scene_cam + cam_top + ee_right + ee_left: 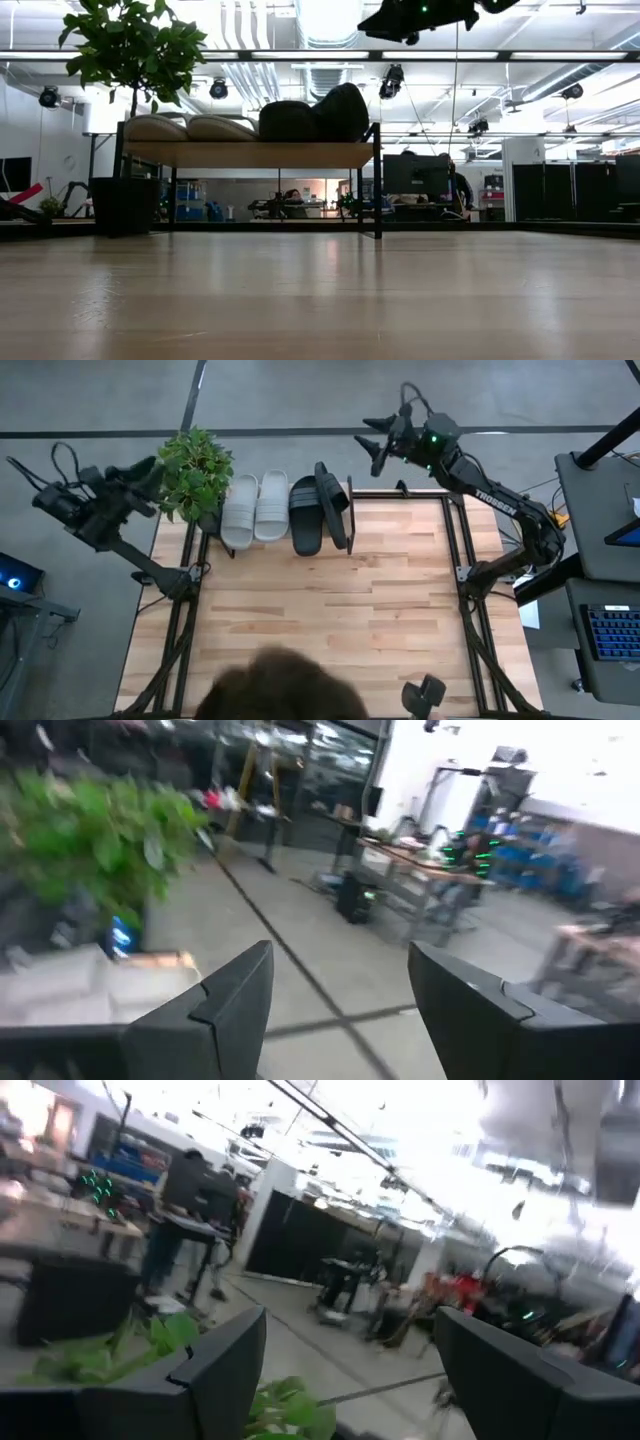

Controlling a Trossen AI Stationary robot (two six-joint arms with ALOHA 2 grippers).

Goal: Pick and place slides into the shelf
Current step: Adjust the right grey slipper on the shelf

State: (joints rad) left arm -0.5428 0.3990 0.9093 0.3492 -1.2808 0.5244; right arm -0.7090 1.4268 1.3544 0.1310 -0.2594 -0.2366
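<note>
The shelf (250,153) stands at the table's far edge. On its top board lie two light grey slides (255,508) side by side, soles down. To their right is a flat black slide (305,515). A second black slide (333,505) stands tipped on its side against it, at the shelf's right end. My right gripper (378,440) is open and high in the air beyond the shelf's right end, touching nothing. My left gripper (148,472) is open and off the table's left edge, beside the plant, with a few leaves and the room beyond showing between its fingers (225,1370).
A leafy potted plant (195,470) stands at the shelf's left end, close to my left gripper. A person's head (280,685) shows over the table's near edge. The wooden tabletop (330,610) in front of the shelf is bare wood.
</note>
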